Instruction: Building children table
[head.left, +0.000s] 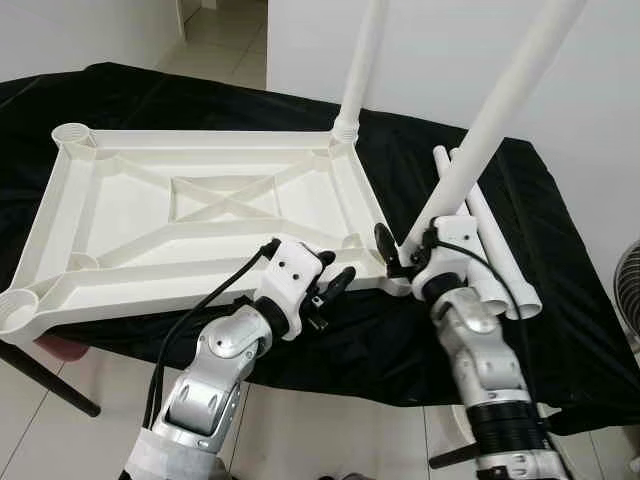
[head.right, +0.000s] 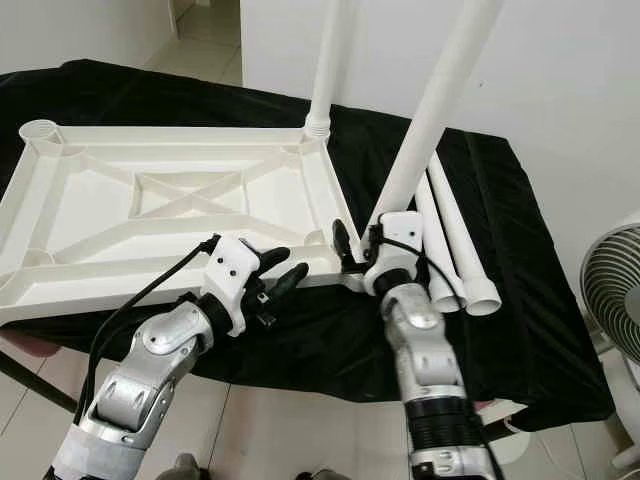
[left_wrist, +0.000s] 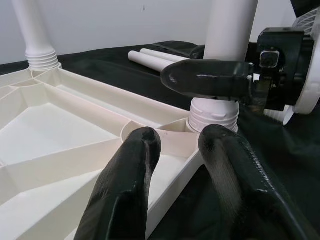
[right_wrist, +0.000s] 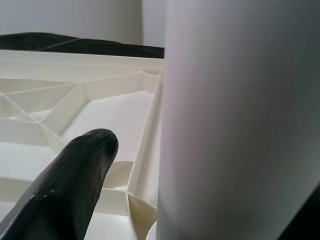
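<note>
The white tabletop (head.left: 200, 210) lies upside down on a black-clothed table. One white leg (head.left: 362, 70) stands in its far right corner socket. A second leg (head.left: 490, 120) leans at the near right corner, its threaded base (left_wrist: 212, 112) at the socket. My right gripper (head.left: 403, 250) is open around this leg just above the base, and one finger (left_wrist: 205, 80) crosses it. My left gripper (head.left: 335, 272) hovers open at the tabletop's near edge, just left of that corner, its fingers (left_wrist: 125, 185) apart with nothing between them.
Two loose legs (head.left: 500, 270) lie on the black cloth (head.left: 560, 330) to the right of the tabletop. Open sockets sit at the left corners (head.left: 72, 133). A fan (head.right: 615, 290) stands at the far right, and a white wall rises behind.
</note>
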